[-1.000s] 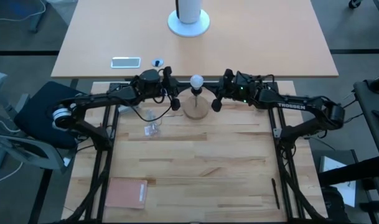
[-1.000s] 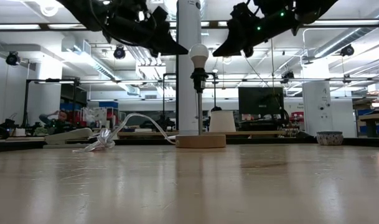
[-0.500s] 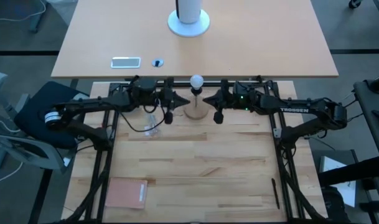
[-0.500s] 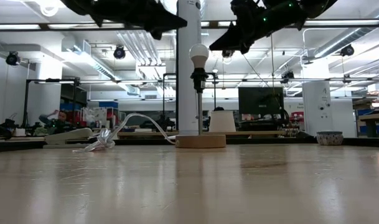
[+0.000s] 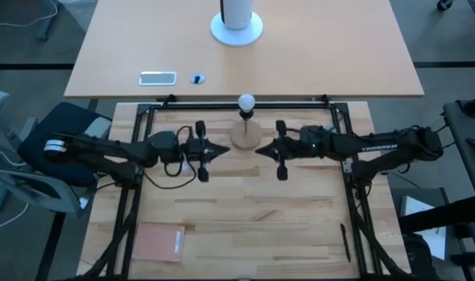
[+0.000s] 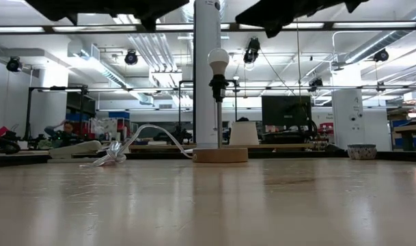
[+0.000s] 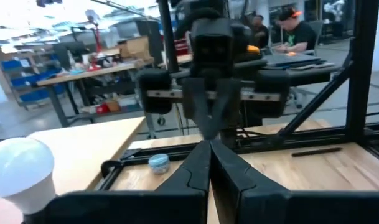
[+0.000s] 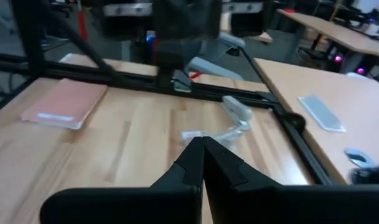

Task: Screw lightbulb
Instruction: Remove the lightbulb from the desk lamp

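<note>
White lettering reading TROSSEN runs along the right arm [image 5: 375,147], seen from above. No other writing can be made out on the table or in the room behind it.

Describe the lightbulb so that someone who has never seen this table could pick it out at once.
On the slatted wooden table, near its far edge, a round wooden disc carries a thin black stem. The small frosted white lightbulb sits on top of that stem, the only white globe there, unlike the bundled clear lamp cord lying nearby.
</note>
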`<action>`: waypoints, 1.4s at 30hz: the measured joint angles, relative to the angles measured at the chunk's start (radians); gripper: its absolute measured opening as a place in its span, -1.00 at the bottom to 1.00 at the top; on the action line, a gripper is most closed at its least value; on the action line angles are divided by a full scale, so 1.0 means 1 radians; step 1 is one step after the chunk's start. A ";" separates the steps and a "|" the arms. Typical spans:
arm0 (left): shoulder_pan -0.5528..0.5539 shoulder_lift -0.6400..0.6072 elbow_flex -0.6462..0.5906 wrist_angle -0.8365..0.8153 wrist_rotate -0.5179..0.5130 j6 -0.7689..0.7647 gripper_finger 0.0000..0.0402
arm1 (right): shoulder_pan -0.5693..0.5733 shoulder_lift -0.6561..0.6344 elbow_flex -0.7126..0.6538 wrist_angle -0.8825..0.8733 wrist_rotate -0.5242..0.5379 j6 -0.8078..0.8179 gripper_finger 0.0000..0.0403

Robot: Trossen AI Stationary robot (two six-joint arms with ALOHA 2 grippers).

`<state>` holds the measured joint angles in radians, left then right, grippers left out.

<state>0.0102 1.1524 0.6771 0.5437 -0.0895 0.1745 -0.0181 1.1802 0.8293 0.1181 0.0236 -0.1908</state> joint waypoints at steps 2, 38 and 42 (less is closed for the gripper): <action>-0.019 -0.016 -0.011 0.008 -0.022 0.000 -1.00 | 0.027 -0.001 -0.002 -0.002 0.006 -0.006 -1.00; -0.029 -0.173 -0.130 -0.015 -0.086 0.016 -1.00 | 0.090 -0.334 -0.208 -0.032 0.058 -0.024 -1.00; -0.029 -0.171 -0.130 0.007 -0.129 0.017 -1.00 | 0.086 -0.345 -0.210 -0.032 0.077 -0.035 -1.00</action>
<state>-0.0189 0.9812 0.5468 0.5503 -0.2185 0.1918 0.0675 0.8349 0.6197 0.0864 0.1001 -0.2258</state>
